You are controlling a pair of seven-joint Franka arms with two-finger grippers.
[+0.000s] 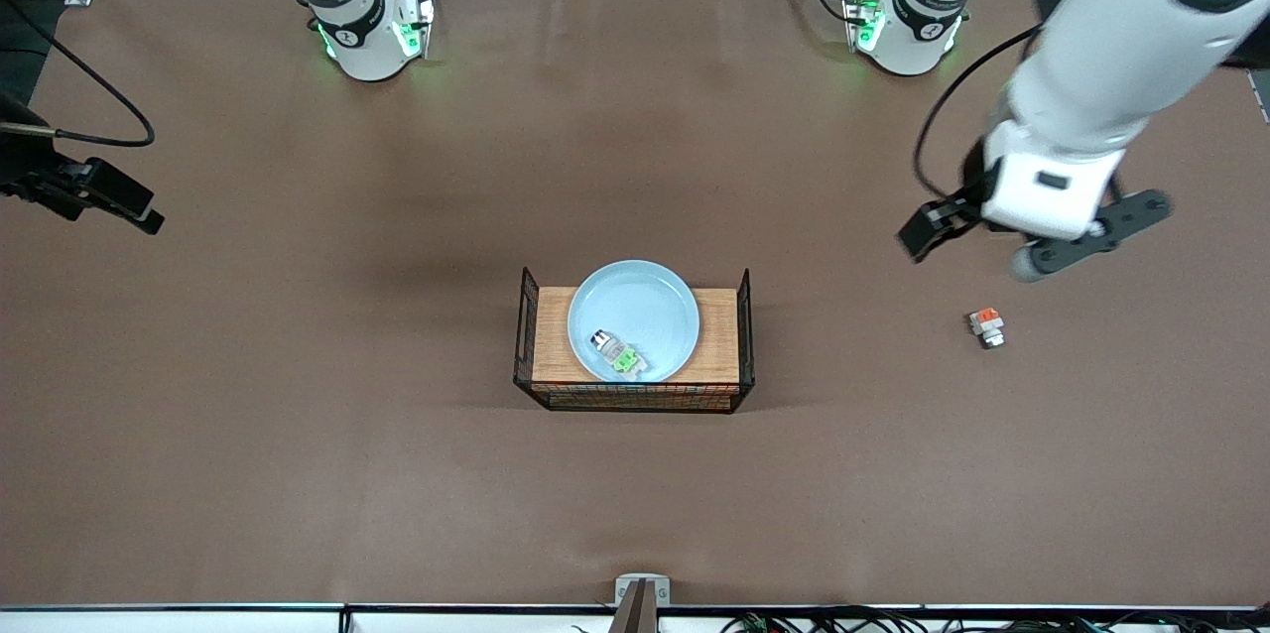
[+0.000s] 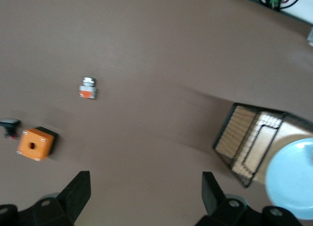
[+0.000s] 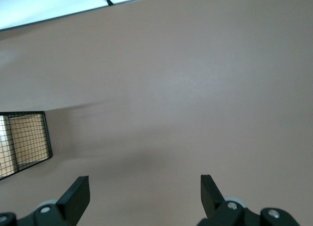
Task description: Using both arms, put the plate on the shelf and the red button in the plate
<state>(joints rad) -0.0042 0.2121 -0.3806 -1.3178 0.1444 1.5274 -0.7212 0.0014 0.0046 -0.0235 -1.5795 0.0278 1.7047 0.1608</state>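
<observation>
The plate (image 1: pixel 634 318) rests on a wooden board (image 1: pixel 720 335) in a wire rack (image 1: pixel 744 335) at mid-table (image 1: pixel 298 365), a green-and-silver item (image 1: pixel 619 352) lying in it. Left hand (image 1: pixel 1032 236) and right hand (image 3: pixel 145 194) hover wide open, empty, at their own table ends.

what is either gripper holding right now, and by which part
Nothing is held. The left gripper is open over bare table, and the right gripper is open too. A green-and-silver item lies in the plate.
</observation>
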